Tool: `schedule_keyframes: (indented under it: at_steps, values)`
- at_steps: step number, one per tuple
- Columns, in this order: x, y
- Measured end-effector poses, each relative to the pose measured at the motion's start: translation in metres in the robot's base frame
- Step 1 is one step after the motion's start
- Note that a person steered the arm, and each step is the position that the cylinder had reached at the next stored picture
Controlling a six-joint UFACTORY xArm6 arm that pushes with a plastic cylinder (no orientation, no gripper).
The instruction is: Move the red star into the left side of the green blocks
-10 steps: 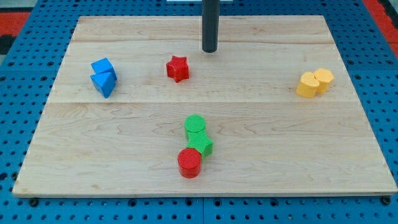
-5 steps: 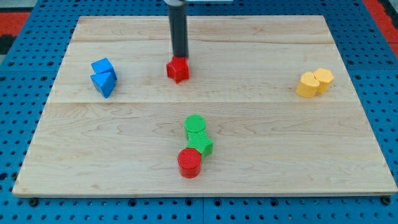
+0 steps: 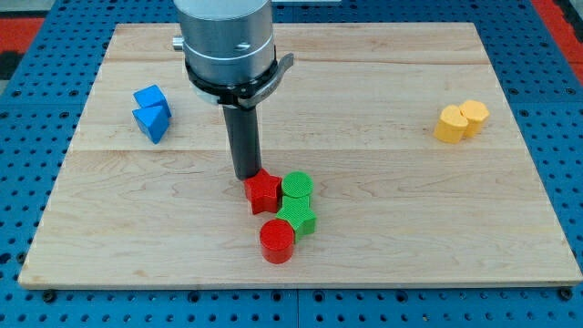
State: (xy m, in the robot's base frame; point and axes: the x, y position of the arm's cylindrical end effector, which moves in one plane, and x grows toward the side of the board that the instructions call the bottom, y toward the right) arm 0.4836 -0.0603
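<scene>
The red star (image 3: 263, 192) lies on the wooden board (image 3: 410, 210) near the view's bottom centre, touching the left side of the green cylinder (image 3: 297, 186). A green star-like block (image 3: 297, 218) sits just below the cylinder. A red cylinder (image 3: 277, 240) touches that green block from below left. My tip (image 3: 246, 176) stands right against the red star's upper left edge. The arm's grey body (image 3: 226, 41) hangs above the rod.
A blue cube (image 3: 150, 97) and a blue wedge-like block (image 3: 152, 121) sit together at the view's left. Two yellow blocks (image 3: 460, 121) sit together at the view's right. Blue pegboard (image 3: 565, 109) surrounds the board.
My tip moved down the view from the board's top, pushing the red star down to the green blocks. The green cylinder shifted slightly right. The arm's body came into view.
</scene>
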Motion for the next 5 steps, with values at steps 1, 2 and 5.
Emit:
schedule_keyframes:
  at_steps: [1, 2, 5]
  values:
    - [-0.005, -0.005]
    - [-0.006, -0.009]
    - [-0.001, -0.002]
